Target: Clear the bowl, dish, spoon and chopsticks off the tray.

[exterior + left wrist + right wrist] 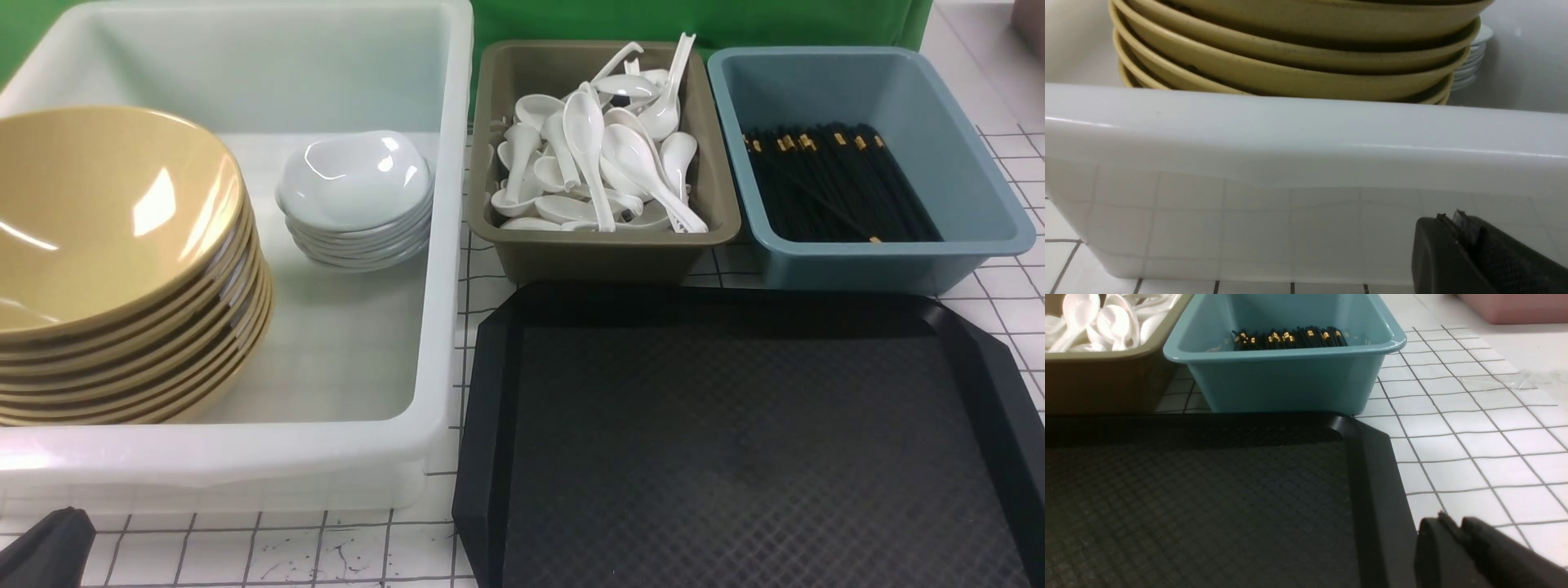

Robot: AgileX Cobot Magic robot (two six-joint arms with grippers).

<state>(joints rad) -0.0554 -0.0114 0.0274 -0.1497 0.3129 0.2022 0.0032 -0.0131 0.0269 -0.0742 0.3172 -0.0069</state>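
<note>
many chopsticks (pixel 841 184) point away, lengthwise.

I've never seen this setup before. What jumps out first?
The tall stack of yellow bowls fills the left of the white tub, with a stack of white dishes behind it. In front on the right lies a bare black tray, behind it bins of white spoons and black chopsticks.
</note>
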